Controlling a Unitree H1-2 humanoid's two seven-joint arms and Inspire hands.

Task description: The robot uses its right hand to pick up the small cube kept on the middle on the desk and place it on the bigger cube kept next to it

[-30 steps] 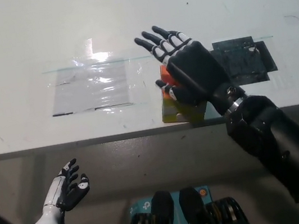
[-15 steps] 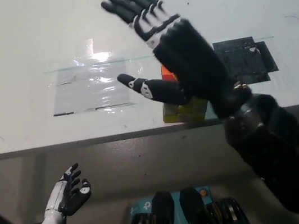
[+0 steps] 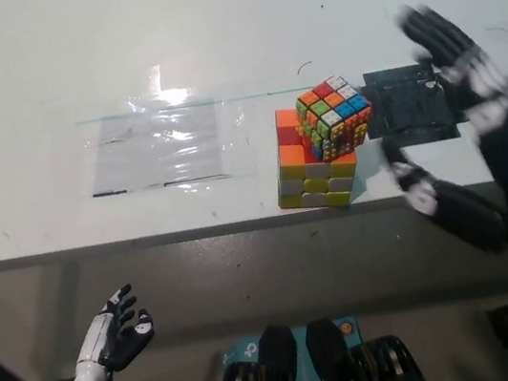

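The small cube [image 3: 334, 117] sits on top of the bigger cube [image 3: 312, 172], tilted and turned out of line with it, overhanging toward the right edge of the face beneath. The bigger cube stands near the front edge of the desk [image 3: 24, 82], its lower corner close to the lip.

The right robot hand [image 3: 484, 144] is off to the right of the stack, apart from both cubes, fingers spread wide and holding nothing; it is blurred, so its exact pose is hard to read. By this picture the placing step looks done — the small cube rests on the bigger one with no hand on it — and what remains is to draw the arm clear. That move calls for keeping the spread fingers away from the stack, since the small cube looks loosely perched and a brush from the right could tip it off.

The left robot hand [image 3: 113, 338] rests below the desk edge at the lower left, fingers loosely apart and empty.

Around the stack: a clear plastic sheet [image 3: 160, 147] lies flat on the desk to the left, catching glare, and a dark patch [image 3: 415, 107] lies just right of the cubes — both flat, neither blocking the retreat.
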